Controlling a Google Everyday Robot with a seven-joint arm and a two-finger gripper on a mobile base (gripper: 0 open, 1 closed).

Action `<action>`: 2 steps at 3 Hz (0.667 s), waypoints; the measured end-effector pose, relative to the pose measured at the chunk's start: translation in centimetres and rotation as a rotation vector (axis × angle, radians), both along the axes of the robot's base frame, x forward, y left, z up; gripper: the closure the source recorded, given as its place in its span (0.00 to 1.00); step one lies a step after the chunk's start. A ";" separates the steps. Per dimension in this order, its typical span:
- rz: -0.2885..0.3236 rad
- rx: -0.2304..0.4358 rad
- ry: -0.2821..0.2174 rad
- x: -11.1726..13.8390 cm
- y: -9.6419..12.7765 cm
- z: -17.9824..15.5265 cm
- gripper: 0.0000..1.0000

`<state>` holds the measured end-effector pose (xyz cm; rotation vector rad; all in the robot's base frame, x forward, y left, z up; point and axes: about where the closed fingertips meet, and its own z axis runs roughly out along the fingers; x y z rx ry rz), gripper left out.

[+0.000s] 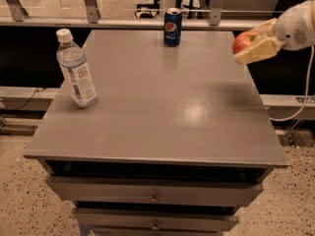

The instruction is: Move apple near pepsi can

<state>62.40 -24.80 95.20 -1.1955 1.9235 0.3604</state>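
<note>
So the pincer [250, 47] is up in the air over the right edge of the desk [162, 102], clamped around the apple [240, 41], with the red fruit poking out on the left between the cream-colored fingers [258, 49]. The pepsi can [173, 27] stands upright at the back edge of the desk near the middle, well apart from the apple and off to its left. There's also a water bottle [76, 69] with a white cap standing on the left side, plus drawers [155, 193] under the top.
</note>
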 end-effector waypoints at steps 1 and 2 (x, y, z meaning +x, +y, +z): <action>-0.061 0.092 -0.086 8.4 3.0 1.2 1.00; -0.083 0.146 -0.108 14.1 5.3 1.0 1.00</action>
